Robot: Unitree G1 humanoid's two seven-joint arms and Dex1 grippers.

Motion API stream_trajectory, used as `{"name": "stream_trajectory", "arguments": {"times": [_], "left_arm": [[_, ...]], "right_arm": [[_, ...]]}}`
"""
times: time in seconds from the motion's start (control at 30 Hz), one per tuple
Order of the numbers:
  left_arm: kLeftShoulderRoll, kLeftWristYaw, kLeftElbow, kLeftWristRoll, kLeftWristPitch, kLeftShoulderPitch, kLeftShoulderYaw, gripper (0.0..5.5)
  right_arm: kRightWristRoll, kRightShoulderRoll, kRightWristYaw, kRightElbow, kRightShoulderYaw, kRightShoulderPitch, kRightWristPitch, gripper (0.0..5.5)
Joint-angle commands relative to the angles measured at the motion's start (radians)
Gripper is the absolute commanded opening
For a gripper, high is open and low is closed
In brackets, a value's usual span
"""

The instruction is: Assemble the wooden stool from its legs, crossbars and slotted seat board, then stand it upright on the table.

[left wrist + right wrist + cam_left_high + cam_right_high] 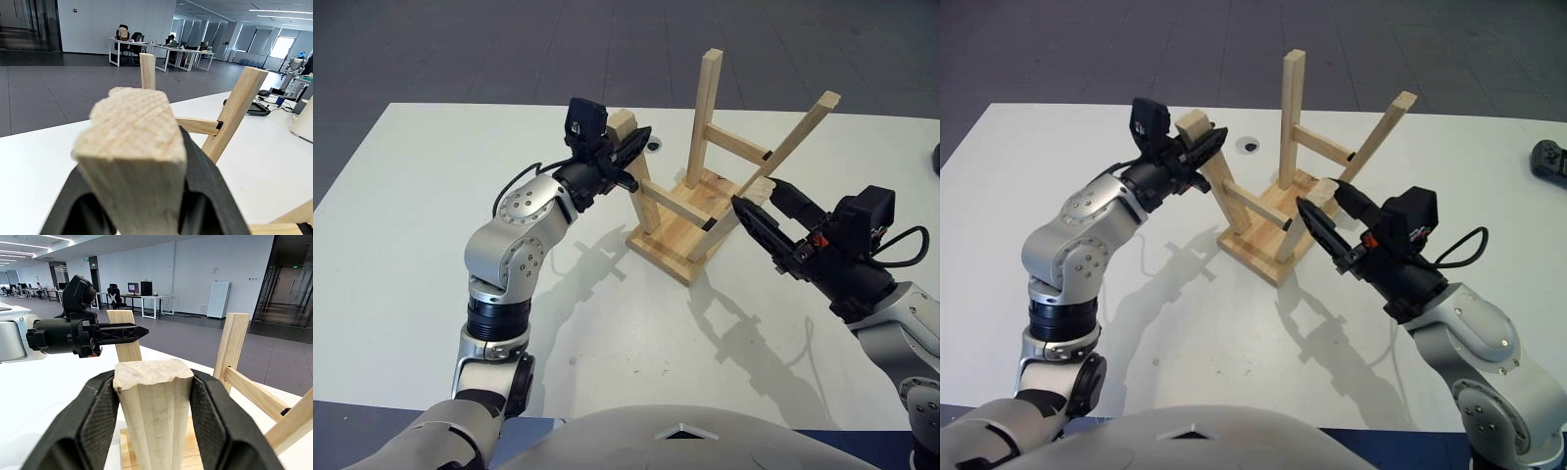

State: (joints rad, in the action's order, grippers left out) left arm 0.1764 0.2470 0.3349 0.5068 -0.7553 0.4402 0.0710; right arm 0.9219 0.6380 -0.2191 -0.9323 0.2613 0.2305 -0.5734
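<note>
Table [411,245]; left gripper [641,139], right gripper [756,196] seemingly pinch stool [677,247] legs

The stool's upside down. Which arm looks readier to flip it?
Right, narrowly. Both the left gripper and right gripper are clamped on leg ends of the stool, but the right's grip sits higher above the seat board, likely giving more leverage.

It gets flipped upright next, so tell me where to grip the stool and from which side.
Probably the upper ends of the two near legs, from the robot's side: the stool stands seat-down, legs up, crossbars lower. The left gripper and right gripper are shut there.
</note>
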Motion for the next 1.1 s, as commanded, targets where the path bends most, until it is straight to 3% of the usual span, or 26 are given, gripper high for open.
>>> {"name": "stream_trajectory", "arguments": {"times": [0.03, 0.27, 0.5, 0.53, 1.07, 1.1], "left_arm": [[0.012, 0.088, -0.046, 0.034, -0.211, -0.139, 0.239, 1.07], [0.09, 0.134, -0.018, -0.059, -0.127, -0.099, 0.351, 1.08], [0.107, 0.135, -0.013, -0.061, -0.102, -0.107, 0.369, 1.1], [0.104, 0.13, -0.016, -0.061, -0.099, -0.108, 0.363, 1.1], [0.096, 0.08, -0.045, -0.072, -0.065, -0.087, 0.342, 1.12], [0.095, 0.08, -0.046, -0.071, -0.065, -0.087, 0.341, 1.48]], "right_arm": [[-0.007, -0.036, 0.085, 0.03, -0.045, -0.043, -0.045, 2.12], [-0.003, -0.036, 0.08, 0.033, -0.042, -0.044, -0.045, 2.12], [0.002, -0.041, 0.078, 0.031, -0.042, -0.043, -0.043, 2.12], [0.004, -0.042, 0.077, 0.031, -0.041, -0.043, -0.041, 2.48], [0.116, -0.044, 0.097, 0.038, 0.004, -0.068, -0.017, 5.0], [0.117, -0.043, 0.096, 0.039, 0.004, -0.07, -0.018, 5.11]]}}
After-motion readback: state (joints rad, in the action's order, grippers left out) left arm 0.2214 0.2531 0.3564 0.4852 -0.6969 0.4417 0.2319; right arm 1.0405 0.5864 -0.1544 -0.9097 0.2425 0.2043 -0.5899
